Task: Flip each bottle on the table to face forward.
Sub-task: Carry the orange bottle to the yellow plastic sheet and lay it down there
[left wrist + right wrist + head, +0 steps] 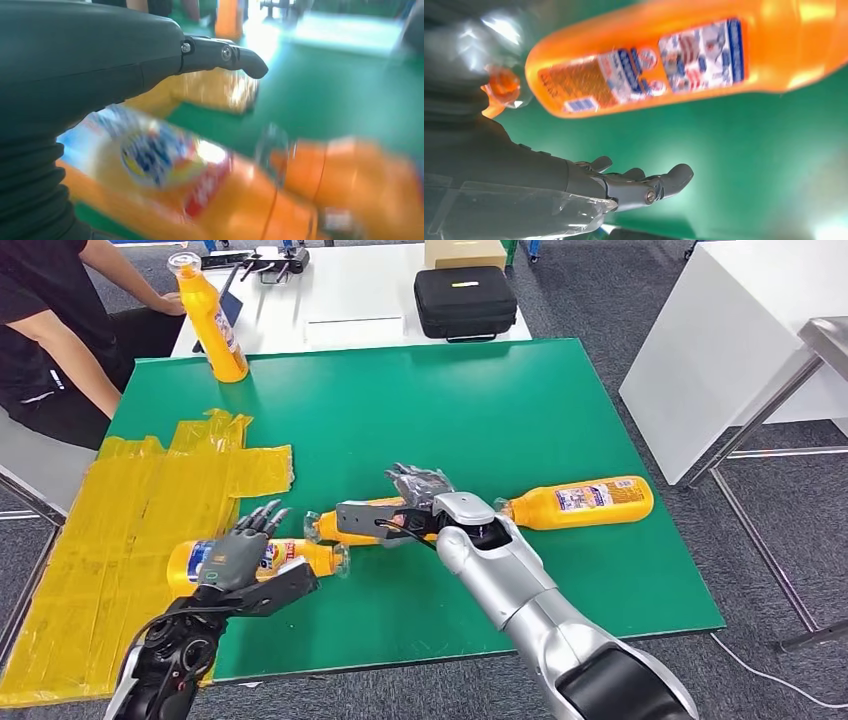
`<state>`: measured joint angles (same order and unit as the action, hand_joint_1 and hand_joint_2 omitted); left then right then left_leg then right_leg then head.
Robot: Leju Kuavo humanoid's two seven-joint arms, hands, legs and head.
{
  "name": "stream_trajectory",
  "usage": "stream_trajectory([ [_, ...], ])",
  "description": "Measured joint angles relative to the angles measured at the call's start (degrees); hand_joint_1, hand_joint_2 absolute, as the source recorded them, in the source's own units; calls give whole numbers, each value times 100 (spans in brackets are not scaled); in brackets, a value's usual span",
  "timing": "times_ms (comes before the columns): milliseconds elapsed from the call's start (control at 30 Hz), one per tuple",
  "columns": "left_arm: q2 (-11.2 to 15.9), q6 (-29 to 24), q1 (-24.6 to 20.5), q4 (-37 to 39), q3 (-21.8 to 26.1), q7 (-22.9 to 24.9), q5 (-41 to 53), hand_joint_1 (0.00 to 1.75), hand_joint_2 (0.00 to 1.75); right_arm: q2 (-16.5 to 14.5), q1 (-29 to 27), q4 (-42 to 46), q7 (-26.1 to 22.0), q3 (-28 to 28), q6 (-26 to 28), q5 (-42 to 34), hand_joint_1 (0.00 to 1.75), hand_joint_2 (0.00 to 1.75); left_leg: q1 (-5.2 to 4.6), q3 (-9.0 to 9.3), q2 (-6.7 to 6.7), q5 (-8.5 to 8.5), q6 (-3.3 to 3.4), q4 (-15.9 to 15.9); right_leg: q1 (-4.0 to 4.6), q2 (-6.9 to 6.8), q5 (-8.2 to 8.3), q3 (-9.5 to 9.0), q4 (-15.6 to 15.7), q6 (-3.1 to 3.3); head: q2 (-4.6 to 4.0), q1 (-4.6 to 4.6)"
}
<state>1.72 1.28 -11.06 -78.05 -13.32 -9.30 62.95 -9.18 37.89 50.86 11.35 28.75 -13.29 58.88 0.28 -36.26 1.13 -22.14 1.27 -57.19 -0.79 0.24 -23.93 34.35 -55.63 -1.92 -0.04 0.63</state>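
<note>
Look at the green table point(480, 400) from the head view. You have three orange bottles lying on their sides and one standing up.

The right bottle point(580, 502) lies flat, long way across the table, cap end pointing to the left, toward the right hand point(405, 508). Its label faces up. In the right wrist view you see the middle bottle point(684, 60) close by, with the hand's fingers point(664, 182) stretched out and apart from it (nothing is between them there).

The middle bottle point(345, 528) also lies long way across the table. Its cap end points left. The right hand lies over it, and the fingers do not have hold of it.

The left bottle point(255, 558) lies flat too, cap end pointing right, so the two caps nearly meet. The left hand point(240, 552) rests on top of it with fingers spread and straight, not wrapped around it. The left wrist view is blurry but shows this bottle point(165, 170) just under the hand point(75, 65).

The standing bottle point(212, 320) is upright at the far left corner, near a person's arm point(70, 350). Yellow tape point(120, 530) covers the table's left side.
</note>
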Motion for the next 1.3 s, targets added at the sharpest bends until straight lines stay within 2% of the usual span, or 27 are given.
stream_trajectory([
  [200, 59, -299, 300, -966, 255, -140, -227, 0, 0, -105, 81, -387, -84, -68, 0, 144, 0, 175, 1, -9, -3, -1, -1, 0, 0, 3, -1, 12, 0, 1, 0, -1],
  [400, 12, -1230, 622, -1938, 677, -572, -997, 0, 0, -244, 209, -855, -132, -175, 63, 512, 0, 175, 1, -14, -9, -1, 0, 0, -1, 8, -1, 18, 0, 1, 0, -1],
  [533, -41, -1448, 840, -2493, 942, -857, -1489, 0, 0, -295, 336, -1178, -22, -201, 265, 815, 0, 175, 1, -15, -8, -1, 0, 0, -1, 7, -1, 20, 1, 1, 0, -1],
  [667, -57, -1477, 968, -2775, 1100, -960, -1704, 0, 0, -303, 455, -1329, 72, -249, 314, 1001, 0, 0, 1, -16, -8, -2, 0, 0, -1, 8, -1, 22, 1, 1, 0, -2],
  [833, -55, -1443, 984, -2930, 1283, -1154, -2308, 0, 0, -254, 490, -1373, 188, -358, 198, 1292, 0, 0, 1, -16, -8, -1, 0, 0, -1, 8, -1, 23, 1, 1, 0, -1],
  [1067, -15, -1445, 958, -2989, 1431, -1343, -2664, 0, 0, -120, 480, -1545, 180, -523, 117, 1435, 0, 0, 1, -16, -9, -1, 0, 0, -2, 8, -1, 24, 1, 1, 0, -2],
  [1133, 23, -1455, 936, -2990, 1437, -1366, -2773, 0, 0, -97, 465, -1641, 157, -540, 97, 1482, 0, 87, 1, -16, -9, -2, 0, 0, -1, 8, -1, 25, 1, 1, 0, -2],
  [1200, 75, -1472, 905, -2987, 1441, -1394, -2889, 0, 0, -79, 448, -1744, 132, -557, 86, 1527, 18, 175, 1, -16, -10, -2, 0, 0, -1, 9, -1, 24, 1, 1, 0, -1],
  [1267, 129, -1501, 879, -2977, 1445, -1428, -2978, 0, 0, -68, 442, -1860, 83, -571, 90, 1564, 37, 175, 1, -16, -10, -2, -1, 0, -1, 9, -1, 24, 1, 1, 0, -1],
  [1300, 157, -1523, 870, -2970, 1445, -1447, -3012, 0, 0, -66, 443, -1920, 49, -575, 99, 1576, 37, 175, 1, -15, -11, -2, -1, 0, 0, 9, -1, 24, 1, 1, 0, -1],
])
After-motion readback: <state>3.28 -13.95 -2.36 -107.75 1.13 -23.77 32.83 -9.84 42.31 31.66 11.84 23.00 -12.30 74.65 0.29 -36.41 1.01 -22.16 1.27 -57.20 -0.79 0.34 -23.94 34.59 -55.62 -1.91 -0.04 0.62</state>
